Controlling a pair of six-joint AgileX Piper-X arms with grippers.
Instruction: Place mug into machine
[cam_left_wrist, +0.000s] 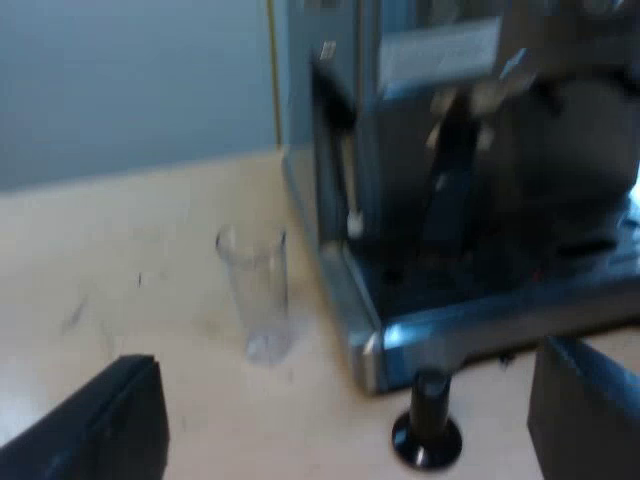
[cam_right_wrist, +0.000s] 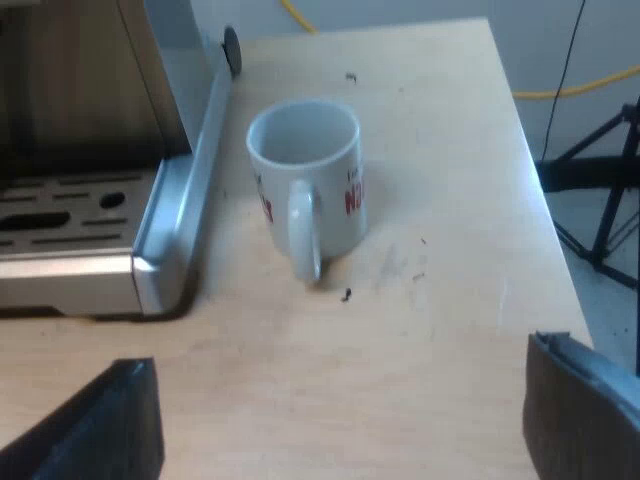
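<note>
A: How far along?

B: Hardly begun, at a guess. Note the mug (cam_right_wrist: 305, 185) upright on the table (cam_right_wrist: 440, 300), just beside the espresso machine (cam_right_wrist: 175, 240) but outside it, with its handle toward the right gripper (cam_right_wrist: 340, 410).

A: Holding anything?

B: Nothing. Spread wide, with both black fingers (cam_right_wrist: 110, 430) well apart, hovering near the mug without touching it.

A: Left to do, then?

B: Nearly all of it, probably: close in on the mug, grasp, lift over the raised metal rim, set down on the drip tray (cam_right_wrist: 70, 205) beneath the spouts. Could clip that rim if carried low.

A: Anything more from the left wrist?

B: Plenty. Looks at the machine's front, with the left gripper (cam_left_wrist: 345, 410) likewise spread apart and empty. Picks out a measuring glass (cam_left_wrist: 258, 295) standing on the table near the machine's corner. Picks out, too, a tamper with a black knob (cam_left_wrist: 427, 425) upright on the table at the machine's front, nearer the gripper than the glass. Hints at something dark hanging under the brew head, too blurred to name.

A: And the right wrist's share?

B: Gives the mug itself and the slotted top of the drip tray, so the better guide for judging the approach and the gap to cross.
</note>
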